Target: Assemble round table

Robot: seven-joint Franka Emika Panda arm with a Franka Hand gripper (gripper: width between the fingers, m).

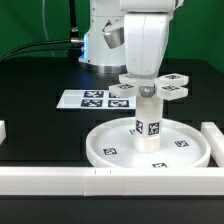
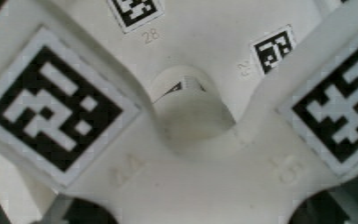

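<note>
The large round rimmed disc lies on the black table at the front. The short thick cylinder stands upright on its middle. The flat cross-shaped piece sits level on top of the cylinder, its tagged arms spreading out. My gripper comes straight down onto the centre of the cross and is shut on it. In the wrist view the cross-shaped piece fills the picture, with tags on its arms and its hub between my dark fingertips. My gripper does not hide the joint between cross and cylinder.
The marker board lies flat behind the disc towards the exterior view's left. Long white border bars run along the front and at the exterior view's right. The arm's base stands at the back.
</note>
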